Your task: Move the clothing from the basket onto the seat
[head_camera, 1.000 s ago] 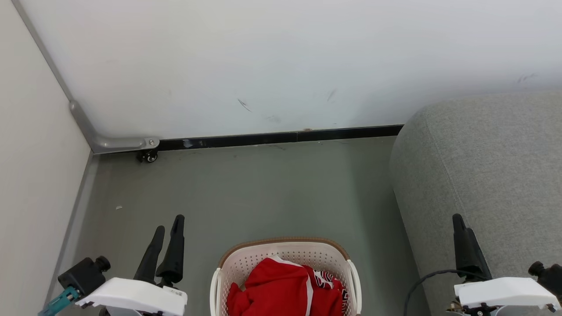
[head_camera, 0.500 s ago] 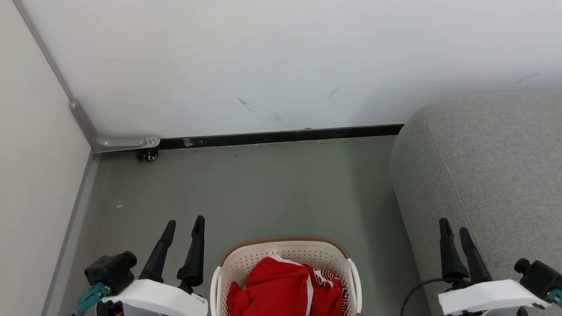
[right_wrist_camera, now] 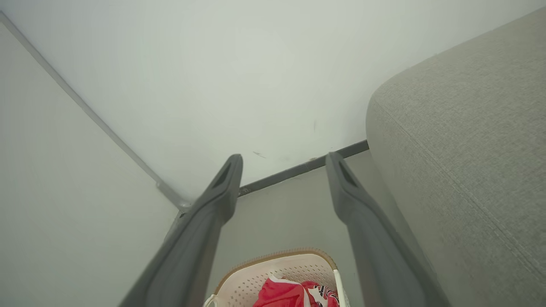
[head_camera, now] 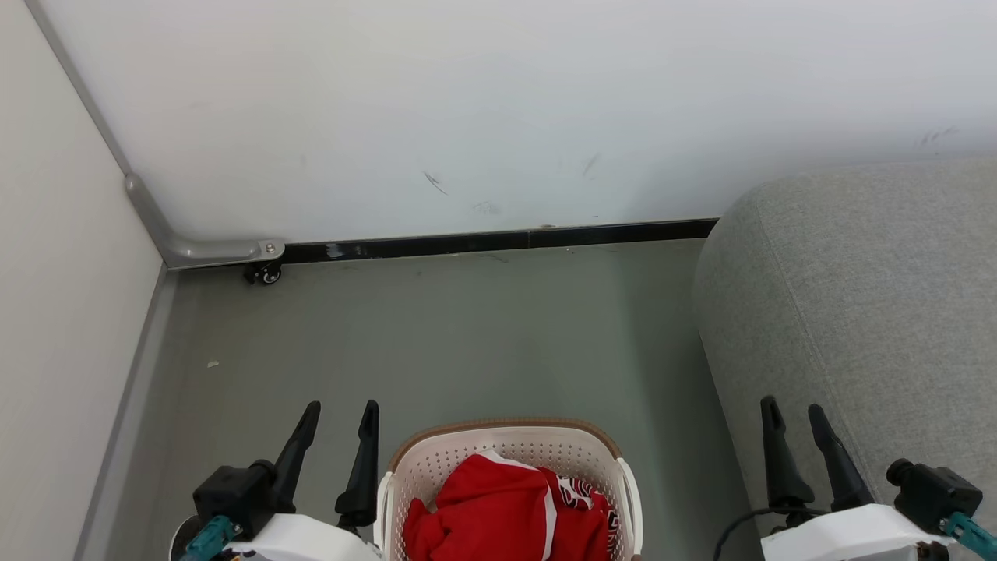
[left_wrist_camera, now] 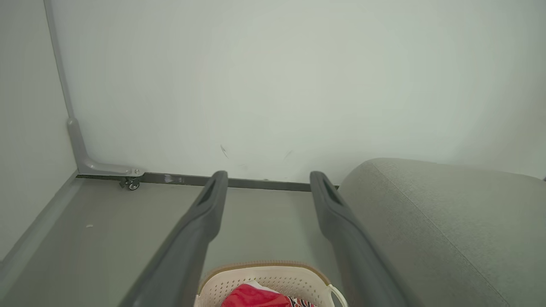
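Cream-white perforated plastic basket with brown woven-look rim stands on grey floor, centred between my arms, I judge so either can reach in. Bright red clothing with white bands heaped inside basket, none on seat yet. Large light-grey fabric sofa close to right of basket: short carry. My left pincer just left of basket rim, fingers parted, empty. My right pincer well right of basket, against sofa flank, fingers parted, empty. Clothing untouched, apart from both.

The clothing is bright red with white bands; the basket cream-white, perforated, brown-rimmed; the sofa light grey; the floor grey-green; the wall white.
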Tool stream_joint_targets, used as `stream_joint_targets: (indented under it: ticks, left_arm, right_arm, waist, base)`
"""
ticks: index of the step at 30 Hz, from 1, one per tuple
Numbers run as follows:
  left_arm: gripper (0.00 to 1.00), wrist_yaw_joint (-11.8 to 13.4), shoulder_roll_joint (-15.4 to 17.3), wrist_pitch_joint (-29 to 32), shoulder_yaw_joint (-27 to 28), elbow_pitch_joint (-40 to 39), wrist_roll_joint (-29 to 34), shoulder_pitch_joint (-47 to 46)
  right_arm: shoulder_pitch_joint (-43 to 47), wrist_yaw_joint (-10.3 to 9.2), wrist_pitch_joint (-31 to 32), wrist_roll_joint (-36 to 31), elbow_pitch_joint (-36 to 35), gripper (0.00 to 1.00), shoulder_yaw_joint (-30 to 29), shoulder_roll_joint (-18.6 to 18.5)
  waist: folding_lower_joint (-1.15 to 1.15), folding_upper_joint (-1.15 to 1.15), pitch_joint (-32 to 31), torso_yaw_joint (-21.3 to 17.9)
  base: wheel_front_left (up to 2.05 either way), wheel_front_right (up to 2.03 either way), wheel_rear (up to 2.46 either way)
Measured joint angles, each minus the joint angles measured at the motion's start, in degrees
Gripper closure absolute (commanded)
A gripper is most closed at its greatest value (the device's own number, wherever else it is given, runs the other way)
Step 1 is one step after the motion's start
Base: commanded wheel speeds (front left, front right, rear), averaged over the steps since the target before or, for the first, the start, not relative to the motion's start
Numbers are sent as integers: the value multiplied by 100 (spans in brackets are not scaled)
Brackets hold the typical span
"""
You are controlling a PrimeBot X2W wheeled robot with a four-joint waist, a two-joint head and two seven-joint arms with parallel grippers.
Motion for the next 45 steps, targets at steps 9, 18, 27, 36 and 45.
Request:
stream_joint_targets:
  ticks: [9,18,27,36,45]
  left_arm:
    - [0,118,-5,-197,-81,126,708,1]
    - [0,221,-14,-318,-79,350,1094,1]
    - [0,261,-31,-321,33,526,1036,-6]
    - [0,271,-40,-321,58,606,1036,-54]
    - [0,312,-46,-321,86,650,1103,-137]
  right_arm:
    - [-20,1,-194,-679,63,0,7,1]
    - [-27,1,-303,-1089,96,0,30,3]
    - [-37,2,-303,-1088,108,0,4,4]
    - [-37,2,-303,-1036,145,0,7,5]
    - [-42,2,-303,-980,163,0,13,5]
  waist:
    - [-1,0,13,6]
    - [-2,0,36,7]
    - [-3,0,57,4]
    - [-3,0,80,-2]
    - [-4,0,113,1]
  base:
    - [0,0,0]
    - [0,0,0]
    - [0,0,0]
    - [0,0,0]
    - [0,0,0]
